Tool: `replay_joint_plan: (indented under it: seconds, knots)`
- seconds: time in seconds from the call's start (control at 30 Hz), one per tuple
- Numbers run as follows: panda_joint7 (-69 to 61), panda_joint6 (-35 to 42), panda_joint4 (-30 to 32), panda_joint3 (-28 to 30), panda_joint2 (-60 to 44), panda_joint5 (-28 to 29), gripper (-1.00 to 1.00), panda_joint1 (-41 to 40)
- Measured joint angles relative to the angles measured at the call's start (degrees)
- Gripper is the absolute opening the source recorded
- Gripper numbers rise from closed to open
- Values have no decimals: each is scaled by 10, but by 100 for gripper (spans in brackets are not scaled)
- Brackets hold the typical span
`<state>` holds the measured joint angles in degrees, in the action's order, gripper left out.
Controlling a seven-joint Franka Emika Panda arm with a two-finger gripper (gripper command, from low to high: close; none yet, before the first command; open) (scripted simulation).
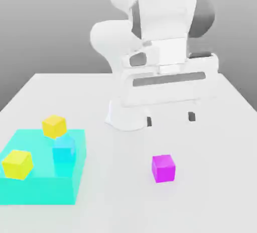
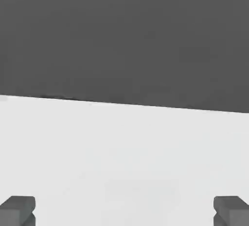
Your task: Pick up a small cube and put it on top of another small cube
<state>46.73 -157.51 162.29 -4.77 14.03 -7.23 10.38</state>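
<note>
A small magenta cube [image 1: 163, 168] rests on the white table, toward the front and a little to the exterior view's right of centre. My gripper [image 1: 170, 119] hangs above the table behind the cube, open, its two dark fingertips [image 1: 191, 116] set wide apart with nothing between them. In the hand view the gripper [image 2: 124, 210] has the same two grey fingertips [image 2: 18, 209] far apart over bare table. On the exterior view's left, two yellow cubes [image 1: 54, 126] [image 1: 17, 164] and a cyan cube [image 1: 63, 149] sit on a cyan platform [image 1: 42, 189].
The white robot base [image 1: 125, 114] stands at the middle of the table behind the gripper. The table's far edge [image 2: 124, 104] meets a dark grey backdrop.
</note>
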Motion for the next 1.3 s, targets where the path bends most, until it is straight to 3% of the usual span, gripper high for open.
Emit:
replay_joint_plan:
  seconds: [0.13, 0.33, 0.67, 0.7, 0.93, 1.3]
  knots:
    - [42, -70, 69, -33, -82, 36, 0, 4]
    - [58, -125, 63, -34, -151, 64, 0, -3]
    - [96, -221, 49, 42, -264, 111, 0, 63]
    - [97, -226, 49, 46, -269, 111, -100, 67]
    - [100, -226, 49, 45, -268, 114, -100, 66]
    - [58, -125, 63, -8, -151, 63, -100, 25]
